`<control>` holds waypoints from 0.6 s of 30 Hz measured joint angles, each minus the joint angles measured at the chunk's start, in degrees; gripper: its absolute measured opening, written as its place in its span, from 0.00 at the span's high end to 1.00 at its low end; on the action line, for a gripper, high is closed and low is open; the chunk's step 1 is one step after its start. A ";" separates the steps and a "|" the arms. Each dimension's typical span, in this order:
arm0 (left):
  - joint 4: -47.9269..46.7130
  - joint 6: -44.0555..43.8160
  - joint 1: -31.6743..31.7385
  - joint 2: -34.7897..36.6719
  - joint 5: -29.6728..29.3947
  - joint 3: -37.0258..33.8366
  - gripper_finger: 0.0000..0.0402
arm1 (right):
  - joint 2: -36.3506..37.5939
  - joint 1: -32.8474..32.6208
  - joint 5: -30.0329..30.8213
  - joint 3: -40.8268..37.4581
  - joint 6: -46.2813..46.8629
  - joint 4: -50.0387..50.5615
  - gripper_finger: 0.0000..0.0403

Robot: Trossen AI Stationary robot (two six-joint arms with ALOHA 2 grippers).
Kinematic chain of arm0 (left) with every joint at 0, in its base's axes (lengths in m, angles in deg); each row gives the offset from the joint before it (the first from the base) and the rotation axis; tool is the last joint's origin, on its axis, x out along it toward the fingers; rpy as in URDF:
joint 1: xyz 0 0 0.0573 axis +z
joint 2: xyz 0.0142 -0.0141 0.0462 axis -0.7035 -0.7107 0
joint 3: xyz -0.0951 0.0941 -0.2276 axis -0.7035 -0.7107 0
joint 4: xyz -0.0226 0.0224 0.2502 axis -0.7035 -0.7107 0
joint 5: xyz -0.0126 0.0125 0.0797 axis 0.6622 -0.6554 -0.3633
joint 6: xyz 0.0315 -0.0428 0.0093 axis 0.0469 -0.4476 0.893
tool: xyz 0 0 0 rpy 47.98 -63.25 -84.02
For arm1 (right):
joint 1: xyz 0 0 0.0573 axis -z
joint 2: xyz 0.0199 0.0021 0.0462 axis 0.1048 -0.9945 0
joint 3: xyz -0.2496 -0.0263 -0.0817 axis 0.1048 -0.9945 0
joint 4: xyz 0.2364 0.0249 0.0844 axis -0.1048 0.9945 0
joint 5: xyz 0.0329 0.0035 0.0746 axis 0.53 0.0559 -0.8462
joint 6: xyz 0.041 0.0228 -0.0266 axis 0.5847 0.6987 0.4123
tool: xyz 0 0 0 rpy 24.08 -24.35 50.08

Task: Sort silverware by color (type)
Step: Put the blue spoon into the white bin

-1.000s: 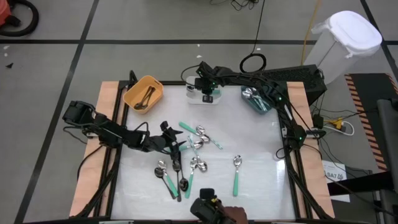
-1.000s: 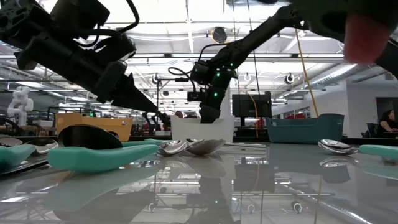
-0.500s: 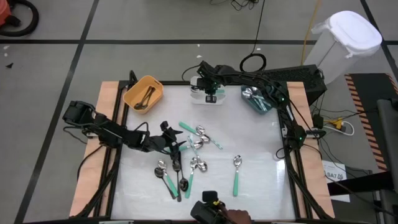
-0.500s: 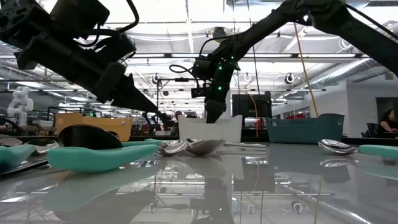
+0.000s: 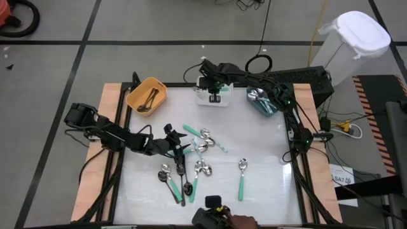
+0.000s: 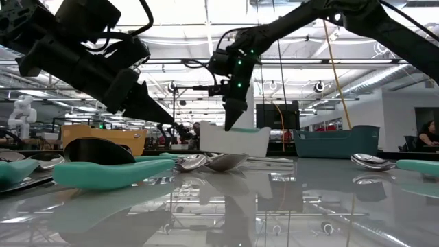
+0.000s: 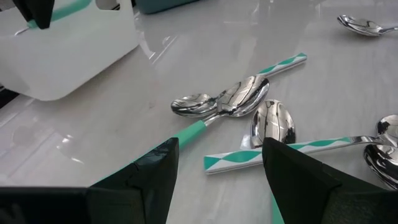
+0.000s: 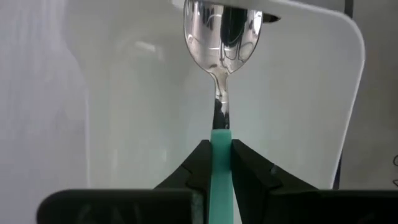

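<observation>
Over the white bin at the table's far edge, my right gripper is shut on a mint-green-handled spoon. The spoon's shiny bowl is at the bin's left edge, about rim height. My left gripper stands open and low at mid-table, with nothing between its fingers. Just ahead of it, several pieces of silverware with mint, striped and silver handles lie flat on the white tabletop. More spoons lie toward the near edge. My right gripper pinches the spoon's mint-green handle between its two fingers. It comes steeply from above, and the handle lies crosswise to the fingers. The spoon is held roughly level across their tips, at about the white bin's rim; whether it touches the bin I cannot tell.
An orange bin with dark-handled spoons stands at the far left. A teal bin with silver spoons stands at the far right. A lone mint-handled spoon lies near the right. A person's hand with a dark object shows at the near edge.
My right gripper has risen above the white bin with the spoon still pinched and has tipped a little. The white bin has slid slightly toward the table's right.
</observation>
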State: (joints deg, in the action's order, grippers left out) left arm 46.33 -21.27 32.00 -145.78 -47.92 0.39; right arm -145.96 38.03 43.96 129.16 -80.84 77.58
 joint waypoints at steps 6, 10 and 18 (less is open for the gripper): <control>-0.02 0.13 0.00 0.00 0.00 0.00 0.42 | 0.00 0.00 -0.10 1.66 0.64 1.87 0.91; -0.02 0.13 0.00 0.00 0.00 0.00 0.42 | 0.00 0.02 -0.13 1.66 1.34 3.75 0.91; -0.09 1.02 0.00 -0.02 0.00 1.06 0.42 | 0.00 0.02 -0.13 1.66 2.80 7.43 0.91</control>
State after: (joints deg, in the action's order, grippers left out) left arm 46.24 -20.25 32.00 -145.80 -47.92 1.45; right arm -145.96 38.05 43.82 130.83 -78.04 85.01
